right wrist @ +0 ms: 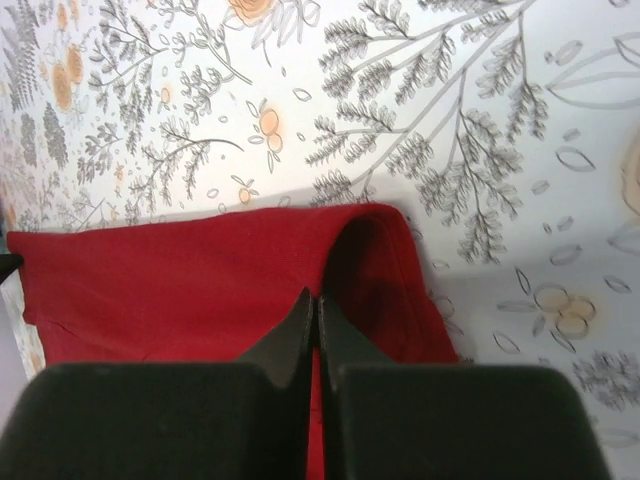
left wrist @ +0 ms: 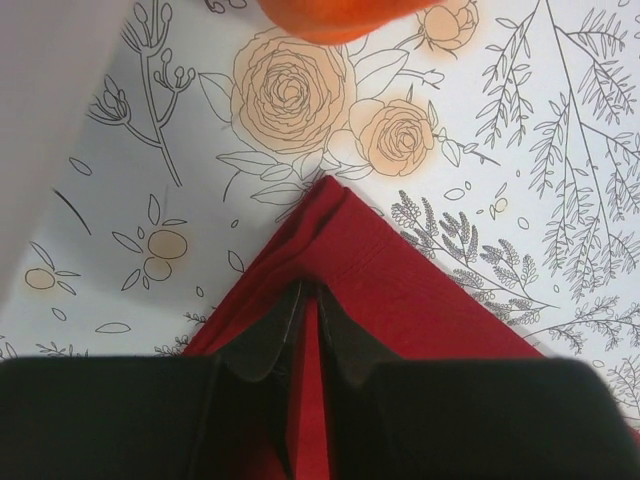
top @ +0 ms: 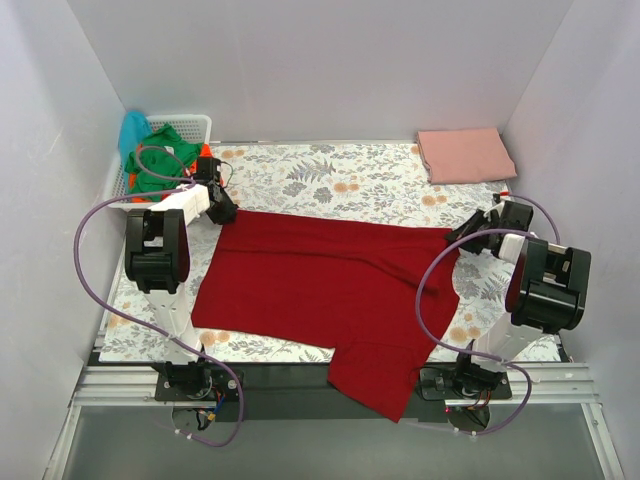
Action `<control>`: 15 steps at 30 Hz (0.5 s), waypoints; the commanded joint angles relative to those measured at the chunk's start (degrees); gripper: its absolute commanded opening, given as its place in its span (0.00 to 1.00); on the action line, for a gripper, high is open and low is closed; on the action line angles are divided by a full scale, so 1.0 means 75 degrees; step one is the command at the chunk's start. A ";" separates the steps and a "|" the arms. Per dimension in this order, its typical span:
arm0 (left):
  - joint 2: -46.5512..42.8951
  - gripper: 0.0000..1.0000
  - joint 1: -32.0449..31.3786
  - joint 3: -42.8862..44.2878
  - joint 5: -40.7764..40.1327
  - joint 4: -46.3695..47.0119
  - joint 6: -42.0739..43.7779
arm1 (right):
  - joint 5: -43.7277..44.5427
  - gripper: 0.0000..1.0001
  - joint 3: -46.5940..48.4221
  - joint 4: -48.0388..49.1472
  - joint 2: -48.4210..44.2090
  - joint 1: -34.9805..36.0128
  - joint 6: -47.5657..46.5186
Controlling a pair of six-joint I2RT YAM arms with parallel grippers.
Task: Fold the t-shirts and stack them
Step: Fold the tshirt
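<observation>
Jaws on both arms are pinched down to basically nothing, each with a bit of the dark red t-shirt (top: pixel 320 290) caught between the tips: left jaws on its far-left corner, right jaws on a rolled-up fold at its far-right edge. Left arm (top: pixel 160 250) stands with its elbow up and the forearm dropping forward to the desk (top: pixel 330 175), just beside the white basket (top: pixel 195 125); right arm (top: pixel 545 285) mirrors it, wrist angled inward. That red shirt lies spread across the middle, one end hanging over the near edge. Folded salmon pink t-shirt (top: pixel 465 155) sits in the far-right corner, green (top: pixel 165 150) and turquoise (top: pixel 133 130) ones bunched in the basket.
</observation>
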 commanded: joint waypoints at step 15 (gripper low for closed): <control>0.0683 0.06 0.0044 0.0455 -0.0039 -0.0325 -0.0940 | 0.0329 0.01 0.2078 0.0505 0.1641 -0.0336 -0.0209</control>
